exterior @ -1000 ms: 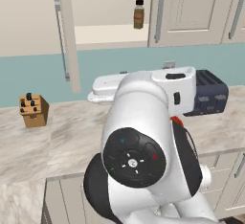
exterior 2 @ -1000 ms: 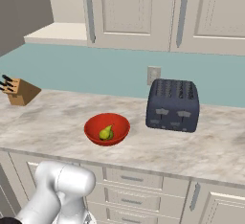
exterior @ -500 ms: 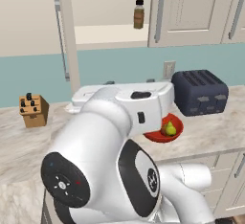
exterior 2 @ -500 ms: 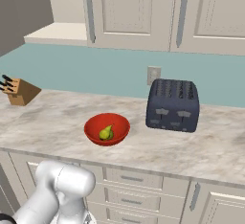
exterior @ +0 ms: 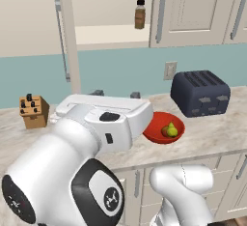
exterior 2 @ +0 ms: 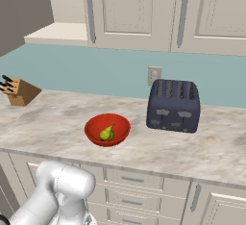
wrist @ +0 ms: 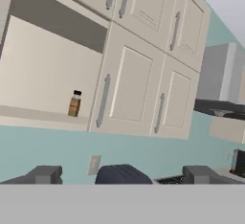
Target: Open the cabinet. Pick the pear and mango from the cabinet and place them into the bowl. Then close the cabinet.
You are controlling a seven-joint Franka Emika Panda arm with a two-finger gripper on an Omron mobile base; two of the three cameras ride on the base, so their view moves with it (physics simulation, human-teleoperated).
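The cabinet (exterior: 111, 34) has its left door (exterior: 65, 36) swung open and its right door (exterior: 188, 10) closed. A pale shelf shows inside (wrist: 43, 115). The red bowl (exterior: 157, 123) sits on the counter left of the toaster, also in the right base view (exterior 2: 96, 123). In it lies the yellow-green pear (exterior: 173, 130) (exterior 2: 106, 132). A duller round fruit, seemingly the mango (exterior: 165, 132), rests against it. My gripper (exterior: 116, 93) (wrist: 123, 175) hovers left of the bowl, open and holding nothing, facing the wall and cabinet.
A brown black-capped bottle (exterior: 140, 15) (wrist: 74, 103) stands on the cabinet shelf. The dark toaster (exterior: 200, 93) (exterior 2: 174, 105) sits right of the bowl, a knife block (exterior: 34, 111) (exterior 2: 19, 92) at the counter's left. A range hood (wrist: 225, 82) hangs far right.
My arm has swung left and lower, uncovering the bowl and toaster in the left base view. The jaws stayed open. Bowl and fruit have not moved.
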